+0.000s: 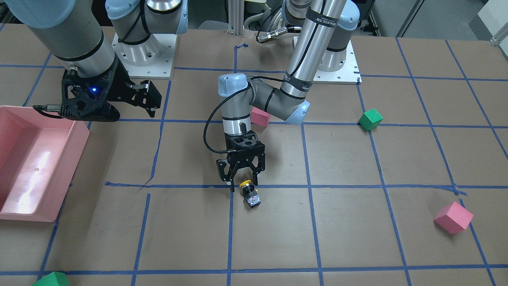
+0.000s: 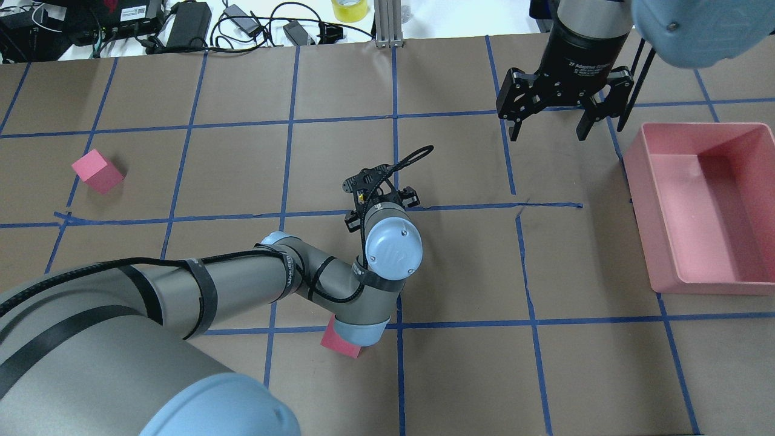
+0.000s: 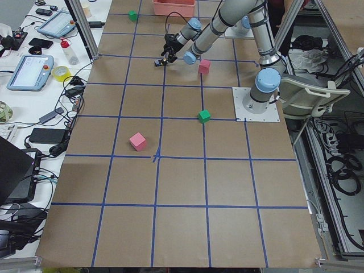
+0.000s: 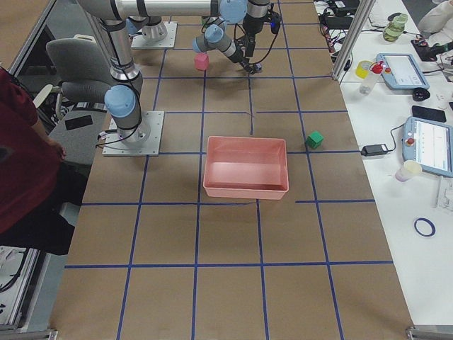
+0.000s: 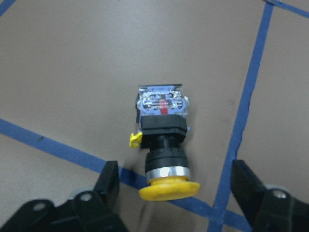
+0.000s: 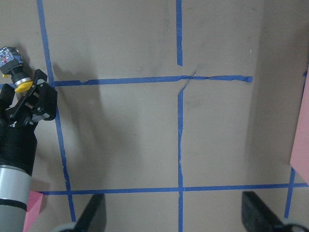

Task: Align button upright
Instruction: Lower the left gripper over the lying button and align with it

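The button [image 1: 250, 194] lies on its side on the brown paper, near a blue tape crossing. Its yellow cap points toward the robot and its whitish terminal base points away. In the left wrist view the button [image 5: 163, 140] lies lengthwise between my fingers, the cap nearest the camera. My left gripper [image 1: 243, 185] is open and points down, one finger on each side of the cap and low over the table, not closed on it. My right gripper [image 2: 549, 130] is open and empty, held high near the pink bin. The right wrist view shows the button [image 6: 12, 65] at far left.
A pink bin [image 1: 71, 171] stands on the robot's right side. A pink cube [image 1: 260, 116] lies under the left arm's elbow. Another pink cube [image 1: 453, 217] and a green cube [image 1: 370, 119] lie on the robot's left side. A second green cube [image 1: 51, 280] sits at the front edge.
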Available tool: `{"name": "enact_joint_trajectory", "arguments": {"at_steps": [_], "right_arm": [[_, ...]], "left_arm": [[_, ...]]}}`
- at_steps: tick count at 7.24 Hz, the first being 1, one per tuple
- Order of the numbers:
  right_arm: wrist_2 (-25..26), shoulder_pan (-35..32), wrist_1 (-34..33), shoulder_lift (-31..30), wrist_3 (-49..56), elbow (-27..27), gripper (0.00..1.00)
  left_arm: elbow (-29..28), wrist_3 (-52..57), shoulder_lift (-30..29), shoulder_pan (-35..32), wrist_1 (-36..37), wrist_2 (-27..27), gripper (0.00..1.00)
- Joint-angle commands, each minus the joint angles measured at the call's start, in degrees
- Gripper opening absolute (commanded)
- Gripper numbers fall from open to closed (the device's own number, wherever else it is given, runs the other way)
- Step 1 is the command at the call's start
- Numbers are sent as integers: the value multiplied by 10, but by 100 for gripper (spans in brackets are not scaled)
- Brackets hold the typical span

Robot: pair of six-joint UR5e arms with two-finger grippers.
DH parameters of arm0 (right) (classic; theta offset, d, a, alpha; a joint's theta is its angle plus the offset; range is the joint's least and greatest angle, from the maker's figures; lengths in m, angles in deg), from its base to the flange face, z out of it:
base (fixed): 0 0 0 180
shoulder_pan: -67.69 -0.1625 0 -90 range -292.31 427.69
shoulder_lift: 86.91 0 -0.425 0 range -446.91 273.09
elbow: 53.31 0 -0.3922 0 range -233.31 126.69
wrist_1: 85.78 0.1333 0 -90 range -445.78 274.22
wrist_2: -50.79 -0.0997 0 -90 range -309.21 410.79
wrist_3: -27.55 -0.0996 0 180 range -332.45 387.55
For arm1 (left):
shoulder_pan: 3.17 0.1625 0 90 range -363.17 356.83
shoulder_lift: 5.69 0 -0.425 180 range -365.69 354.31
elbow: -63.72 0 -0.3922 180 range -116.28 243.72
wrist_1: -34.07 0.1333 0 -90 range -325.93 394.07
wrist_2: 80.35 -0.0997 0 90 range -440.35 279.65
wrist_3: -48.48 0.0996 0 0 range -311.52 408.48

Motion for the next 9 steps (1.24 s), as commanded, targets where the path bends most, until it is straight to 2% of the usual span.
{"name": "enact_joint_trajectory", "arguments": {"at_steps": [1, 4, 8, 9], "right_arm": [[1, 1, 1, 0, 1, 0, 100], [3, 1, 1, 0, 2, 0, 100], [24, 3, -1, 2, 10, 0, 100], [23, 3, -1, 2, 10, 0, 100]], "left_arm": [[27, 21, -4, -13, 70, -24, 79], [24, 21, -40, -13, 130, -48, 77], [-1, 25, -60, -13, 133, -49, 65], [0, 27, -61, -13, 133, -49, 58]]}}
